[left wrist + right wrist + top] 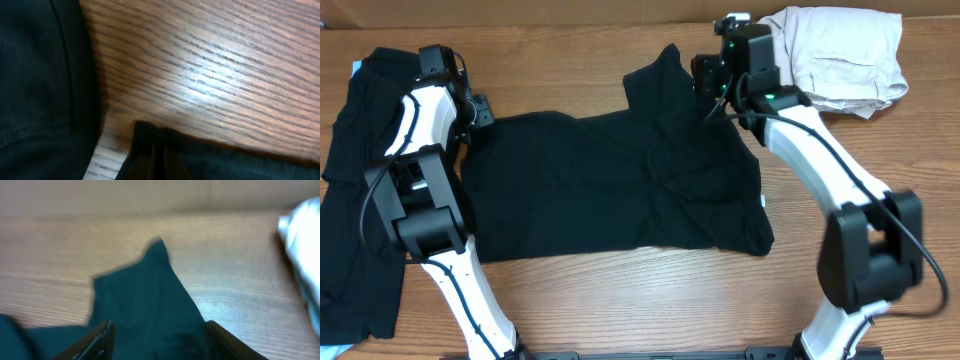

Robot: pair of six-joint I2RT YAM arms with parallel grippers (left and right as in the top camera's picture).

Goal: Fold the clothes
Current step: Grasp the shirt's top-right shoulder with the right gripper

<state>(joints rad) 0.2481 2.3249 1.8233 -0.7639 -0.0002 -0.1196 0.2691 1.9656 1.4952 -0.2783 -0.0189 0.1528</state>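
Observation:
A large black T-shirt lies spread across the middle of the table, with one sleeve pointing to the far side. A small white label shows at its right edge. My left gripper is at the shirt's left edge; in the left wrist view the jaws are shut on a pinch of its black fabric. My right gripper hovers at the shirt's far right part. In the right wrist view its fingers are partly open with the black sleeve lying between them.
Another black garment lies along the left side of the table and also shows in the left wrist view. A pile of beige clothes sits at the far right and shows at the right wrist view's edge. Bare wood lies in front of the shirt.

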